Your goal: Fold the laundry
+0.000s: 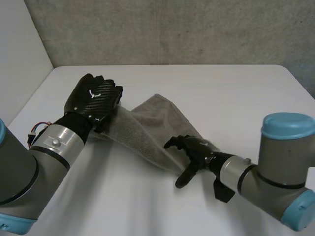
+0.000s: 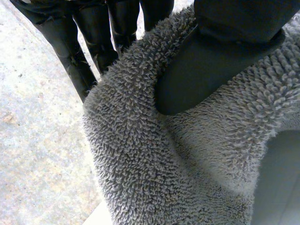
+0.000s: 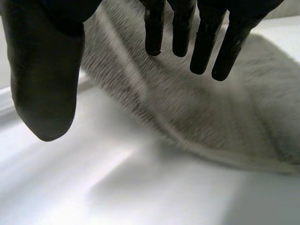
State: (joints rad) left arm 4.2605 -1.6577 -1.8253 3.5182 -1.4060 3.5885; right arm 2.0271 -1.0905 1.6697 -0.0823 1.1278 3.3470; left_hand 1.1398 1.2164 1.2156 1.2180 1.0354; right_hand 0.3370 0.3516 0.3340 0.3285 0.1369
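A grey towel (image 1: 152, 125) lies across the middle of the white table (image 1: 221, 88), one end lifted. My left hand (image 1: 93, 101) holds that raised end at the left, and in the left wrist view its thumb (image 2: 220, 61) presses the fluffy cloth (image 2: 187, 154) against the fingers (image 2: 70, 51). My right hand (image 1: 194, 152) hovers at the towel's near right end with its fingers spread and nothing in them. Its wrist view has the straight fingers (image 3: 201, 42) and thumb (image 3: 44, 75) above the towel's edge (image 3: 197, 122).
A grey concrete wall (image 1: 172, 29) rises behind the table's far edge. A white wall (image 1: 19, 49) stands at the left. Bare tabletop spreads in front of the towel and to the far right.
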